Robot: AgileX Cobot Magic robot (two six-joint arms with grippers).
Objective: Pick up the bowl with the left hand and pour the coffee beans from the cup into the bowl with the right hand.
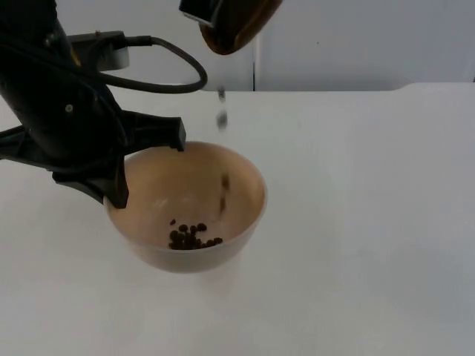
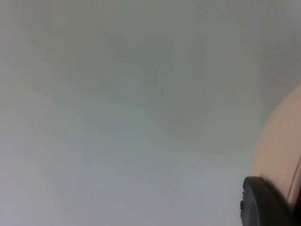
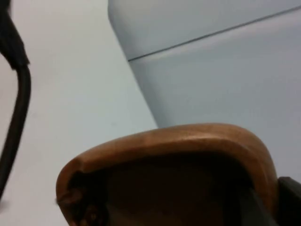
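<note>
In the top view the beige bowl [image 1: 189,211] sits at lower centre, lifted, a small heap of coffee beans [image 1: 191,237] in its bottom. The left gripper [image 1: 145,159] pinches its rim at the frame's left. Straight above, at the top edge, hangs the tilted brown wooden cup [image 1: 237,26]; beans drop from its lip toward the bowl. The right gripper is nearly closed, holding the wooden cup.
</note>
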